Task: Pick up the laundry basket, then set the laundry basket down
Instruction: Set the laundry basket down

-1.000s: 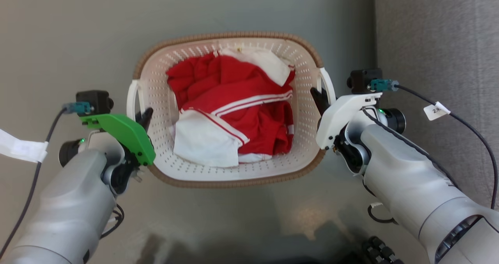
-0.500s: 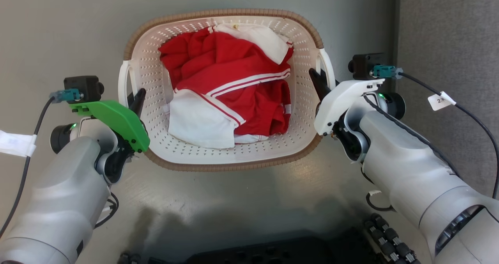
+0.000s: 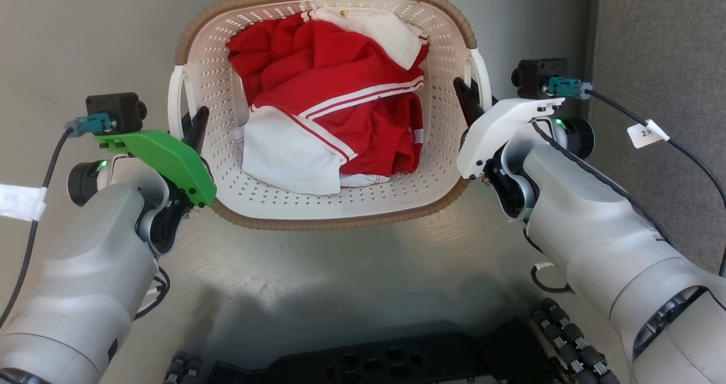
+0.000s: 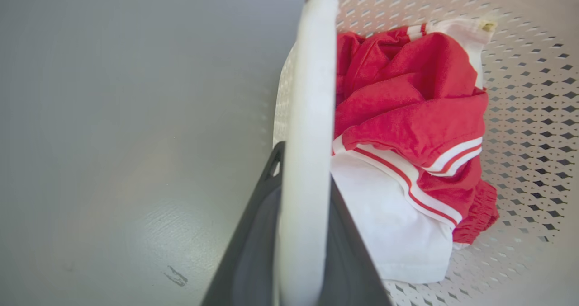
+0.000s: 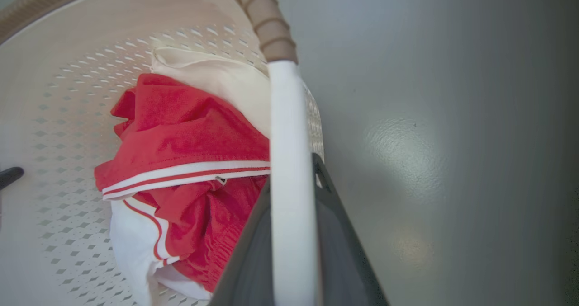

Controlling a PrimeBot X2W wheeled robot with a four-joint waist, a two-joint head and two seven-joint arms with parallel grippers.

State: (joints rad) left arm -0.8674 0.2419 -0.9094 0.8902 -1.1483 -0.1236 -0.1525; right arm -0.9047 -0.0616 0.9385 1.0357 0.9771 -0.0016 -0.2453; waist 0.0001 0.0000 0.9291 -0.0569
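- Left claw (image 3: 191,126) is clamped on the laundry basket (image 3: 334,223). Its two dark fingers (image 4: 253,233) squeeze the white left handle (image 4: 310,93) from both sides, one finger outside the basket wall, one inside.
- Over to the right claw (image 3: 477,101) and it's the same grip: its fingers (image 5: 339,242) press both faces of the white right handle (image 5: 285,129), which runs straight on past the fingertips.
- So the cream perforated basket spans the gap between the two claws, a handle in each.
- Just beyond the right claw's fingertips the handle meets the brown woven-look rim (image 5: 267,21).
- Inside, a crumpled red garment (image 3: 340,106) with white stripes lies in a heap, roughly midway between the claws.
- A white cloth (image 3: 289,160) lies against it — closer to the left claw, just beside that claw's inner finger.
- The grey floor (image 3: 340,282) lies on the outer side of each claw. Whether the basket's bottom touches it, I cannot tell.
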